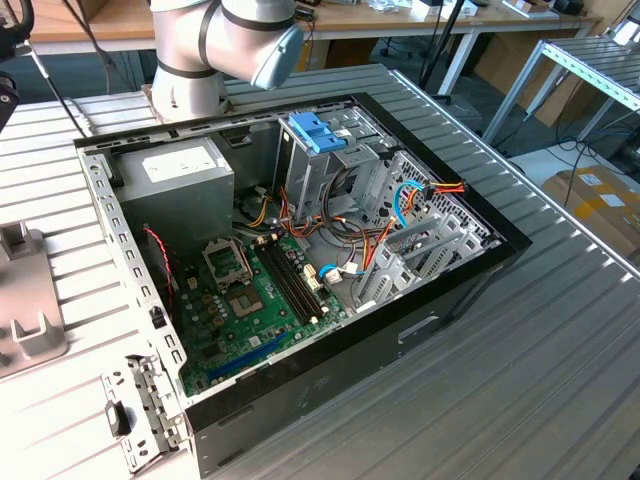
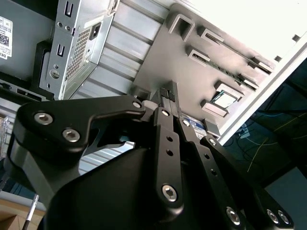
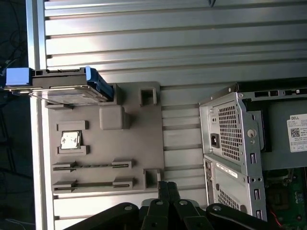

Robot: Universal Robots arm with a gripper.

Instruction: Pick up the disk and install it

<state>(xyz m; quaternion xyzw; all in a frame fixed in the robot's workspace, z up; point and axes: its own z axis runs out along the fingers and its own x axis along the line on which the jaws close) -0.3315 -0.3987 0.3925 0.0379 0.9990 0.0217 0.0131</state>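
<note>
Going by the exterior view's left to right: a matte grey moulded fixture plate [image 1: 25,300] is sitting at the edge of the ribbed metal table [image 1: 520,380]. The arm [image 1: 225,40], smooth grey with a pale blue cap, is rising behind the case.

The black open-sided computer case [image 1: 330,350] is lying on the ribs. Inside it, the boxy grey power supply [image 1: 180,180] is sitting toward the left, and the green motherboard [image 1: 245,310] is lying flat on the floor of the case. A blue plastic piece [image 1: 315,130] with paddle tabs is resting on the metal drive cage. Orange and red cables [image 1: 400,235] are looping past the perforated brackets. A cardboard box [image 1: 600,200] is sitting on the floor at the far right.

In the first wrist view, the disk [image 3: 62,88] is a flat silvery-grey rectangle with light-blue rails. It is resting at one corner of the plate [image 3: 134,143], near a small square shiny chip [image 3: 70,140] seated in a pocket.

The black, bolted gripper [image 3: 168,188] is hanging over the plate's opposite edge, well apart from the disk. In the second wrist view, the gripper [image 2: 169,93] is showing its ribbed pads pressed together, with nothing between them.
</note>
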